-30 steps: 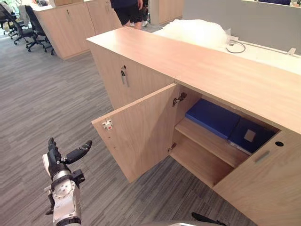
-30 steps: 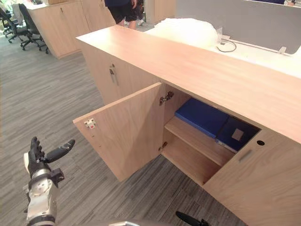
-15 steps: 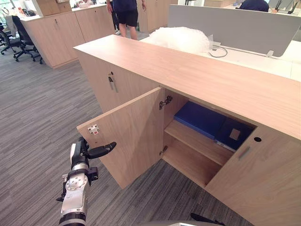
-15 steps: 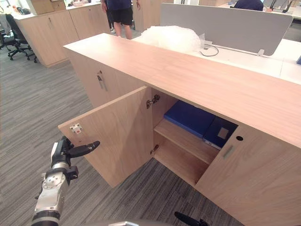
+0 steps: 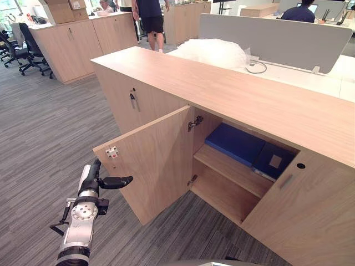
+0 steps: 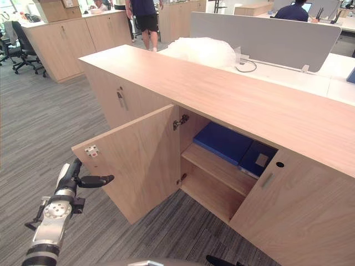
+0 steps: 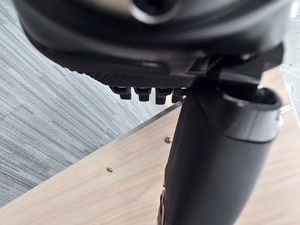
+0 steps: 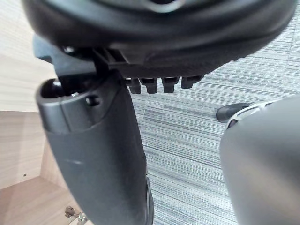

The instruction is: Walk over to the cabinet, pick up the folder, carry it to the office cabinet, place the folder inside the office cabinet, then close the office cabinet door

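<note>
Left hand (image 5: 93, 176) low by the free edge of the open cabinet door (image 5: 155, 160), fingers straight and pointing up, thumb stuck out sideways toward the wood, nothing in its grasp; thumb tip right at the door face, contact impossible to call. Same story from the left wrist view: fingertips in a loose row, thumb laid out over the pale wood panel with its small screws (image 7: 109, 169). Right hand (image 8: 96, 154) down low over the grey carpet (image 5: 39, 122), fingers relaxed and apart from the thumb, empty as well. And there, the blue folder (image 5: 235, 143), lying flat on the upper shelf (image 5: 222, 166) inside the office cabinet (image 5: 238, 94), well apart from both hands, with a darker blue folder (image 5: 275, 159) bearing a pale label just beside it on the right. Door swung wide on its hinges. Next door along shut, metal handle (image 5: 133, 100) on its front. Behind the cabinet, a heap of clear plastic wrap (image 5: 213, 52) on a white desk (image 5: 299, 75); farther back, a person (image 5: 150, 16) in dark shorts standing, office chairs (image 5: 22, 44) at far left.
</note>
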### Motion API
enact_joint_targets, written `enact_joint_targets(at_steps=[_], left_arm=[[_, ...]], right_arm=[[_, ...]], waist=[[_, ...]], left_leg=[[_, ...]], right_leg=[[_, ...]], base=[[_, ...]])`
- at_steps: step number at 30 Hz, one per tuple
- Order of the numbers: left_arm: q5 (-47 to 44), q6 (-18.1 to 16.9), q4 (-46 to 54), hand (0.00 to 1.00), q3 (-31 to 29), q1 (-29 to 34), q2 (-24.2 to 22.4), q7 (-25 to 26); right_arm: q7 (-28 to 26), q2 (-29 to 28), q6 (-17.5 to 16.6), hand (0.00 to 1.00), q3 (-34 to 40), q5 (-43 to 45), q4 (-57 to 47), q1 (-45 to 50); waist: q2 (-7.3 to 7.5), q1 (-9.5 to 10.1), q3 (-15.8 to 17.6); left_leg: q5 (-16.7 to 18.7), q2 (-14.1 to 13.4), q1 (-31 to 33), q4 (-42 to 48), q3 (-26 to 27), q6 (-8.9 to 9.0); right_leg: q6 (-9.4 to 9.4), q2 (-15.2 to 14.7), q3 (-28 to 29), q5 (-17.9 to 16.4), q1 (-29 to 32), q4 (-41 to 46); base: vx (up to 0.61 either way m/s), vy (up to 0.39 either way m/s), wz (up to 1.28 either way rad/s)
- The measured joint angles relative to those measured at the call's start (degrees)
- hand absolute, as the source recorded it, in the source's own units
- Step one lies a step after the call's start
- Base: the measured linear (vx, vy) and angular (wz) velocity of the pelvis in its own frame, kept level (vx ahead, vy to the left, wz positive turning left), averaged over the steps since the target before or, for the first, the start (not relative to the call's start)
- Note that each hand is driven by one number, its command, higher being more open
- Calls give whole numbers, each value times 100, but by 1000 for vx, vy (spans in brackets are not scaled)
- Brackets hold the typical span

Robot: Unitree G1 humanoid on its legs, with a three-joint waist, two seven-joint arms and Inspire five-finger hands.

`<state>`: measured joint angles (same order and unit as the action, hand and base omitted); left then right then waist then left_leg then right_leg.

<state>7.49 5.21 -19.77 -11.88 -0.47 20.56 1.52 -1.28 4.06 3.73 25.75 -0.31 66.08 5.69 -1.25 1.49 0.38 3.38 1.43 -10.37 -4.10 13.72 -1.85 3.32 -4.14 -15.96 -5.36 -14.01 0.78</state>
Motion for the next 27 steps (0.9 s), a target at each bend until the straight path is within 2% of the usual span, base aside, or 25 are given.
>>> enact_joint_targets(at_steps=[4, 7, 10, 14, 19, 21, 22, 24, 27], left_arm=[[247, 1, 73, 100, 435, 26, 76, 229], [469, -10, 541, 100, 1314, 391, 822, 268], [897, -15, 923, 100, 2097, 465, 1317, 261], [1744, -112, 1552, 100, 2609, 693, 1623, 299], [2275, -652, 2041, 100, 3506, 763, 1874, 538], [2509, -1004, 2303, 100, 3965, 759, 1887, 525], [2613, -1159, 2465, 100, 4303, 666, 1809, 439], [2687, -1370, 2531, 100, 4538, 420, 1692, 343], [2688, -2012, 3095, 100, 5050, -18, 1511, 194]], right_arm=[[1, 27, -3, 100, -1, 1, 13, 71], [1, 76, -23, 100, -25, -1, 147, 84], [3, 143, -56, 100, -63, -11, 292, 78], [42, 266, -182, 100, -439, -110, 453, 8], [172, 324, -325, 100, -808, -188, 470, -37], [228, 339, -335, 100, -932, -189, 458, -59], [270, 322, -373, 100, -965, -188, 459, -101], [292, 297, -400, 100, -1026, -185, 459, -144], [342, 323, -396, 100, -1132, -185, 459, -121]], waist=[[0, 46, 3], [0, 139, 8], [-23, 183, 26], [-29, 319, 33], [-25, 420, 30], [-21, 425, 31], [-5, 372, 20], [38, 279, -10], [21, -39, -65]], left_leg=[[1, 7, 19, 0, -26, 5], [5, 6, 29, 12, -70, 13], [5, 3, 88, 96, -315, 13], [-3, 16, 298, 243, -380, 1], [-29, 120, 477, 392, -355, -52], [-62, 159, 577, 432, -326, -133], [-76, 189, 622, 440, -228, -172], [-69, 239, 722, 446, -95, -164], [-91, 237, 752, 431, 15, -160]], right_leg=[[-14, -8, -12, 13, 8, 5], [-13, -11, -85, 13, 11, 48], [-8, -24, -113, 9, 28, 211], [40, -80, -108, -13, 231, 420], [97, -202, -58, -48, 332, 411], [97, -237, 24, -48, 396, 361], [94, -270, 86, -58, 429, 300], [104, -331, 93, -127, 520, 215], [136, -350, 168, -126, 575, 170]], base=[[-30, -27, 6], [-25, -37, 14], [-21, -36, 40], [-33, -1, 17], [-55, 8, -1], [-96, 11, -13], [-155, 22, -37], [-152, 16, -40], [-70, 6, -24]])
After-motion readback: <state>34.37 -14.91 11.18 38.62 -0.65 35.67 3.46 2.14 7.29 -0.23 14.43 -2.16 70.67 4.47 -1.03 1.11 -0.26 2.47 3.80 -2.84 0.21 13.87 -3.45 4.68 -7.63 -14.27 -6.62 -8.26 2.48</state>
